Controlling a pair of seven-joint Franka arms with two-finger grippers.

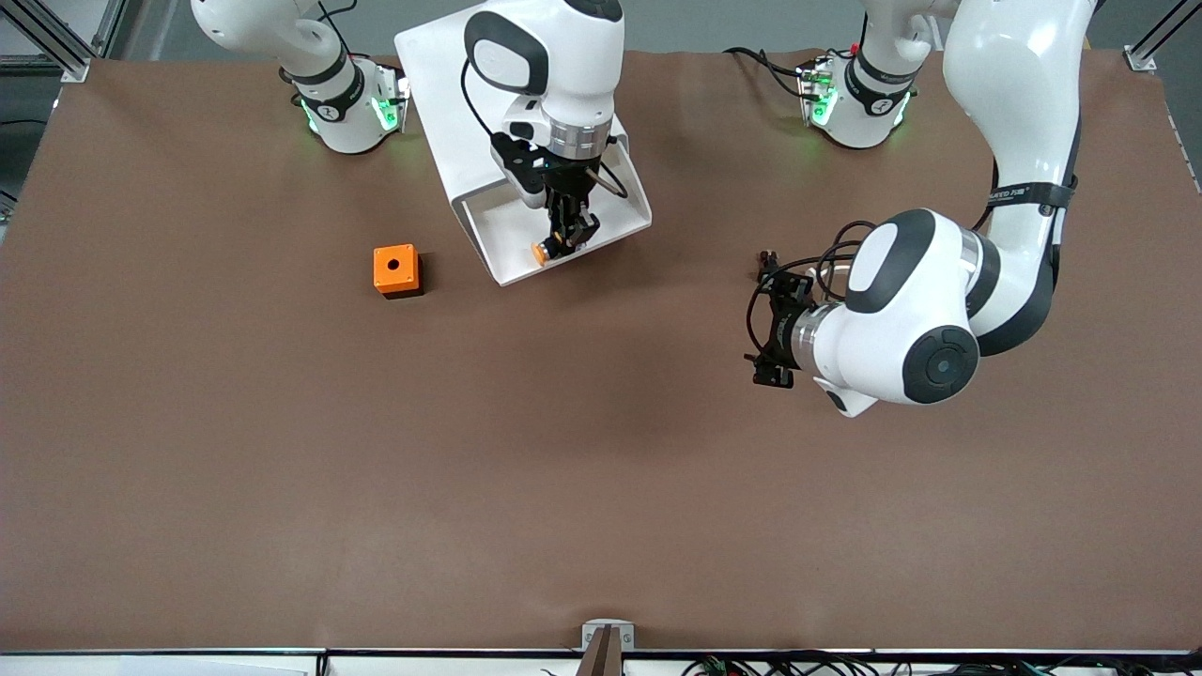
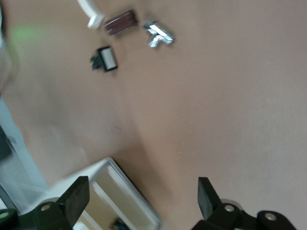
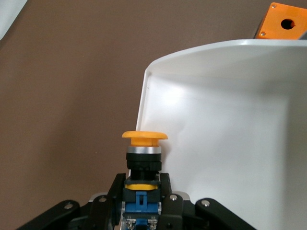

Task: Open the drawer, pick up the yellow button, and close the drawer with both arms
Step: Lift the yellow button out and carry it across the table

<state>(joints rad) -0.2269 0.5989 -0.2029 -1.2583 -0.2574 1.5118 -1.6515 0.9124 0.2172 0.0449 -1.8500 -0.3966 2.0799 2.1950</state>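
Drawer (image 1: 488, 239), pulled out of the white cabinet (image 1: 441, 84), lies open on the counter (image 1: 601, 469) near the right arm's end. Right gripper (image 1: 571, 237) reaches down into the drawer, fingers (image 3: 165, 201) closed tight on the button (image 3: 144, 158); in the right wrist view the orange cap sticks out past the fingertips, just off the drawer's curved white wall, with the blue-black body pinched between the fingers. Orange cube (image 1: 396, 270) with a hole sits on the counter beside the drawer, slightly nearer the front camera and further toward the right arm's end. Left gripper (image 1: 775, 324) waits over bare counter toward the left arm's end, well apart from the drawer, fingers (image 2: 207, 194) spread wide and holding nothing. In the left wrist view a corner of the drawer shows between those fingers
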